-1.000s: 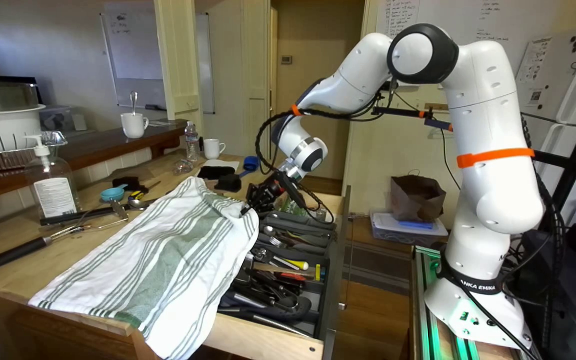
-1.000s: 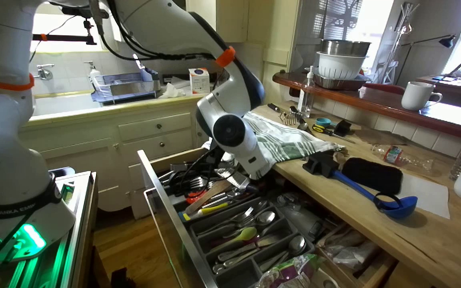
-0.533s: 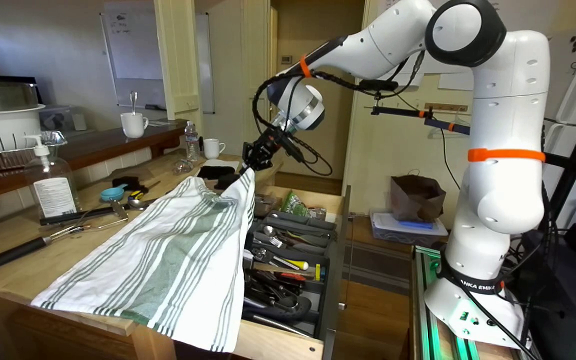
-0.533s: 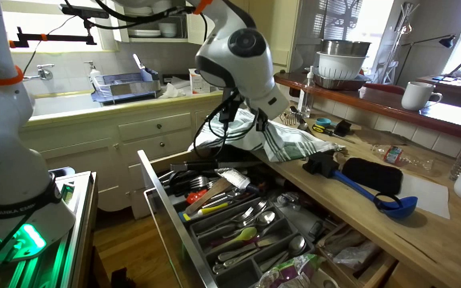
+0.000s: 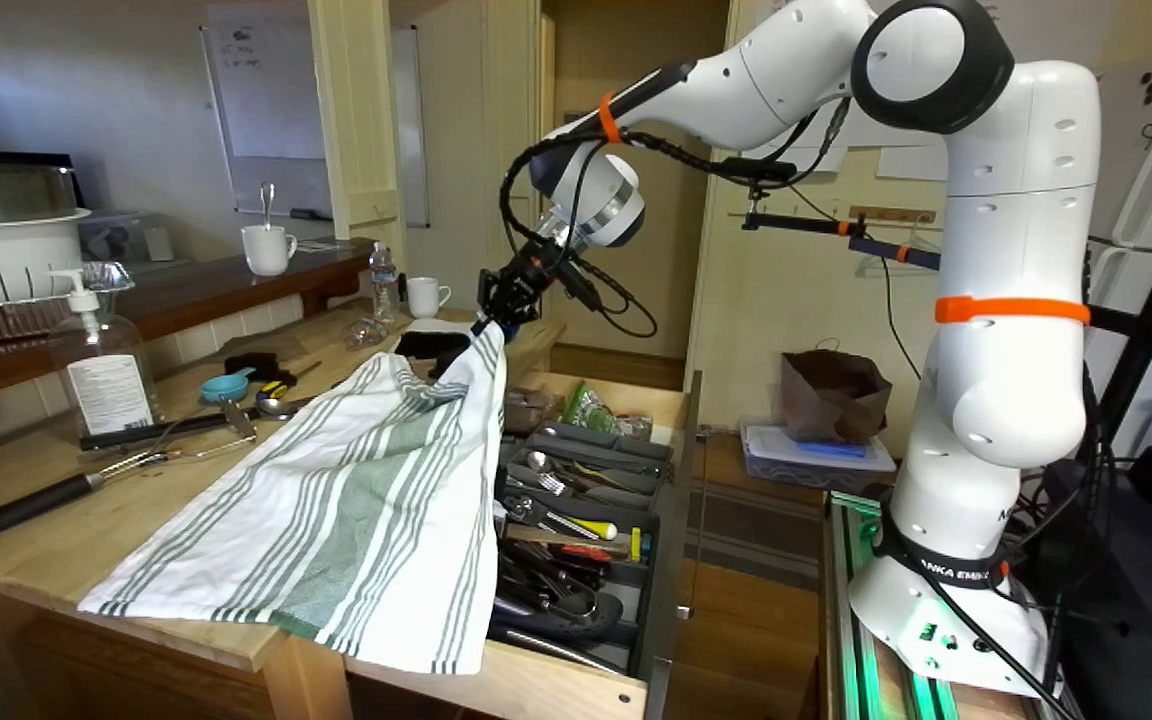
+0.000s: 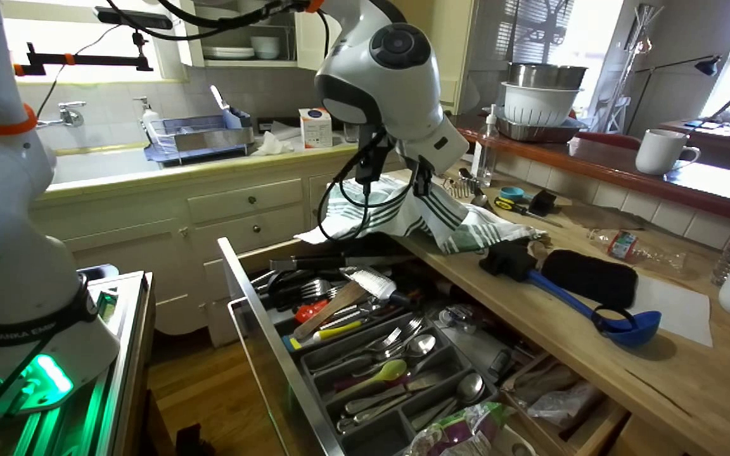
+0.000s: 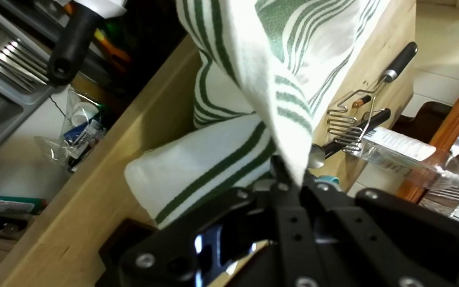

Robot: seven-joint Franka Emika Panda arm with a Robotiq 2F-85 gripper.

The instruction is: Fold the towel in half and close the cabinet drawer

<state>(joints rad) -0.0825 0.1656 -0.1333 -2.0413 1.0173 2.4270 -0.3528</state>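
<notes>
- Towel (image 5: 336, 520) is spreading over the tabletop (image 5: 26, 465) from the lower left towards the centre of the frame in an exterior view; its lower left corner is sitting slightly further right than a second ago, so the cloth is probably being dragged as well as lifted.
- At bottom centre, its loose end is hanging past the tabletop's edge and hiding part of the wooden side of the cabinet drawer (image 5: 566, 688), reaching less far down than a second ago.
- In the middle of the frame, the gripper (image 5: 483, 325) is clamping the towel's raised corner and hovering higher than a second ago; the fold is likely just beginning, with neither half lying over the other yet.
- Right of centre, the cabinet drawer is standing pulled out, and a green packet (image 5: 588, 408) is showing more plainly than a second ago; closing is still waiting, and the hanging cloth is possibly risking a snag there.
- At the right, the robot arm (image 5: 1011, 380) is holding its elbow higher and further right than a second ago.
</notes>
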